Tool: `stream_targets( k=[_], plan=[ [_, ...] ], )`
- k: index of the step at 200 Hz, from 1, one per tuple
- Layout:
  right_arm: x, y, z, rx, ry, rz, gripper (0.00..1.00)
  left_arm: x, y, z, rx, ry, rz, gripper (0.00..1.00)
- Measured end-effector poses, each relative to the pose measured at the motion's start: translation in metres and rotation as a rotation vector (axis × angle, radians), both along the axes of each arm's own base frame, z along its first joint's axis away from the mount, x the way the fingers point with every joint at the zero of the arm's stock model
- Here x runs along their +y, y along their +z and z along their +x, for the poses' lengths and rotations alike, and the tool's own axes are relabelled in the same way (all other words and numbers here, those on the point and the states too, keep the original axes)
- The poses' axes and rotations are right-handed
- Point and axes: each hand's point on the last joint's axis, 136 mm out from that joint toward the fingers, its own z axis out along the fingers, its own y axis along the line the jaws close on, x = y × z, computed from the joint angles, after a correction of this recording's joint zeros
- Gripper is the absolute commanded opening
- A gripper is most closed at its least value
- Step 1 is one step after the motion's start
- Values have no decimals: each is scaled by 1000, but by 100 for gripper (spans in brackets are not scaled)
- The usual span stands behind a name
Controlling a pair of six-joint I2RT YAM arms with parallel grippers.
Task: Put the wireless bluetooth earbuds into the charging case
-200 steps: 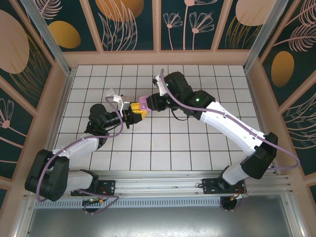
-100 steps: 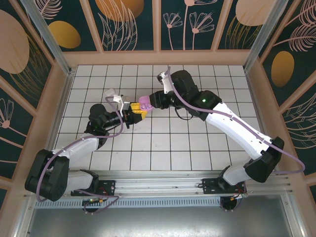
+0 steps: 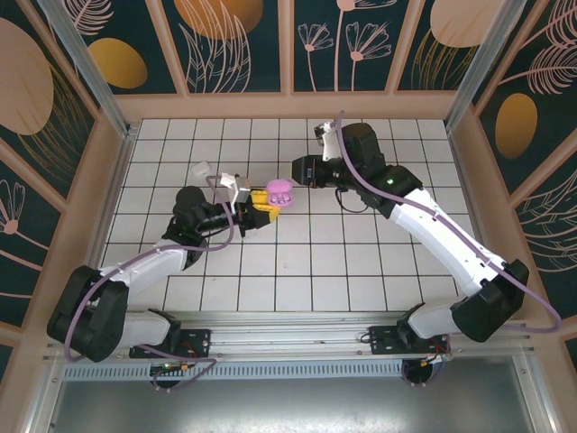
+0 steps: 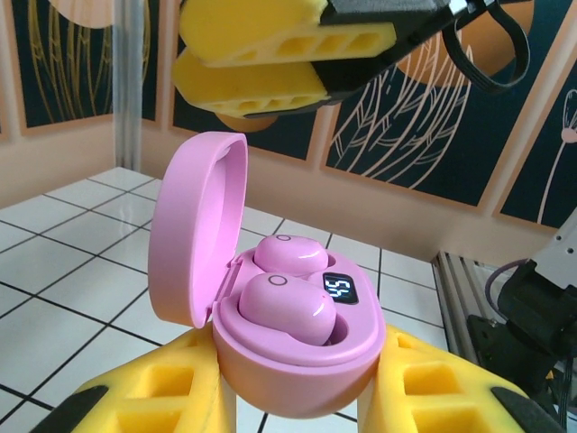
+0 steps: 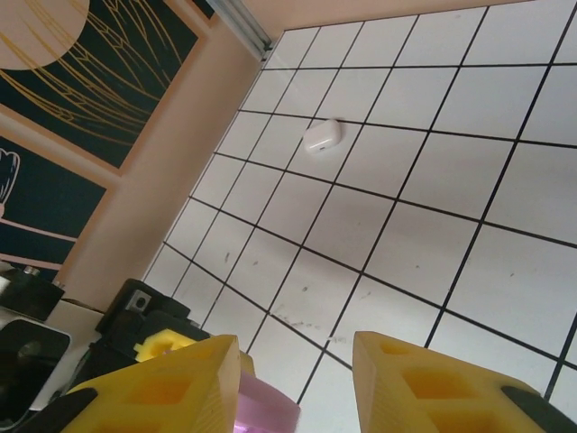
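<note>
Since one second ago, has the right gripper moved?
Yes. The right gripper drew back rightward over the white tiles, away from the pink case the left gripper holds.

The pink charging case (image 4: 297, 361) sits upright between the yellow fingers of the left claw (image 4: 297, 401), its lid (image 4: 194, 225) swung open to the left. 2 pale purple earbuds (image 4: 284, 307) lie seated side by side in its wells, next to a small lit display (image 4: 340, 289)
</note>
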Motion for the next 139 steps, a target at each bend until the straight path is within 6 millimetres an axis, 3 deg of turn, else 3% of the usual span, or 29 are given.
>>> stream_targets(
  k=[45, 74, 139],
  plan=[
    [2, -14, -4, 41, 26, 21, 38, -16, -13, -3, 36, -42, 19, 17],
    [0, -24, -6, 82, 39, 31, 35, -21, -11, -1, 34, -50, 18, 17],
    [2, -27, -10, 118, 67, 63, 31, -23, -10, 1, 33, -47, 18, 17]
  ],
)
